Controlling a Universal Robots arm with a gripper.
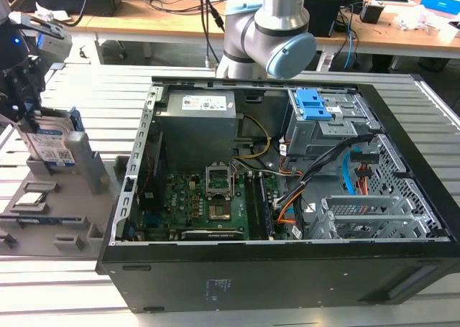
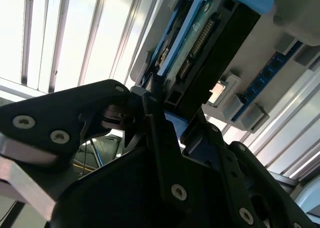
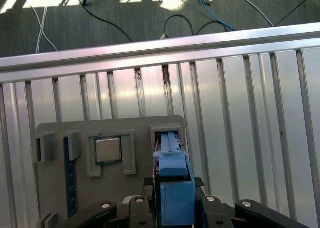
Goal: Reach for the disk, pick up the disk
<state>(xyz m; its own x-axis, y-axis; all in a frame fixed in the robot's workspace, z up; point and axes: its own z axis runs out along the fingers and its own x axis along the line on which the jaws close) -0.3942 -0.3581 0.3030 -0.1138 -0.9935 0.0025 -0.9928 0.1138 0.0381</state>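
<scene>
End effector (image 1: 27,115) clenching on disk (image 1: 52,146), fingers (image 3: 207,202) flanking blue-framed edge. Disk standing on edge, reaching down from end effector toward slot (image 3: 167,138) in grey fixture (image 3: 125,125) lying on worktop (image 3: 240,112). Chip (image 3: 108,149) sitting in fixture recess beside end effector.
</scene>
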